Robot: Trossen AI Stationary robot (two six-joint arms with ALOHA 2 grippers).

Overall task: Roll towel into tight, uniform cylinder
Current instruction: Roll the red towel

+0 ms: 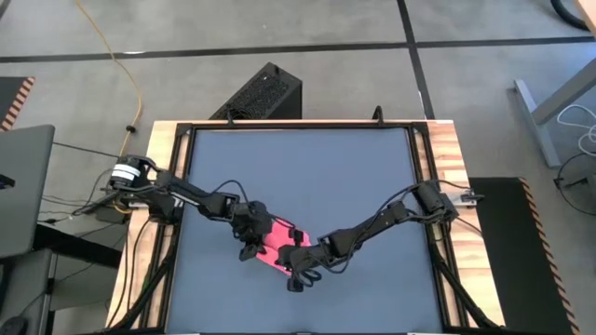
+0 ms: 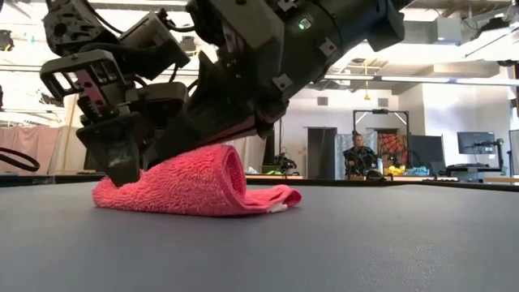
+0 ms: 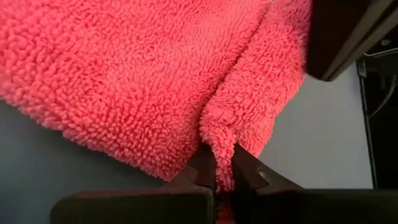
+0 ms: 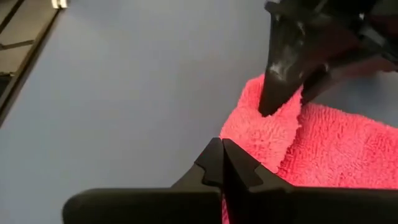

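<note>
Pinching towel [image 3: 143, 81] | left fingers [image 3: 214, 171] clenched on edge | right fingers [image 4: 222, 163] clenched on edge

Both pincers crowd the towel [image 1: 277, 244] near the bench's [image 1: 307, 167] front; bare bench lies open all around.

Even, bright light; low view's backlit room perhaps slightly blurred.

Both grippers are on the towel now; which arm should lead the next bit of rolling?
Probably the left. The left gripper is shut on the towel at its raised fold, ready to carry it over. The right gripper pinches another edge and could simply follow.
</note>
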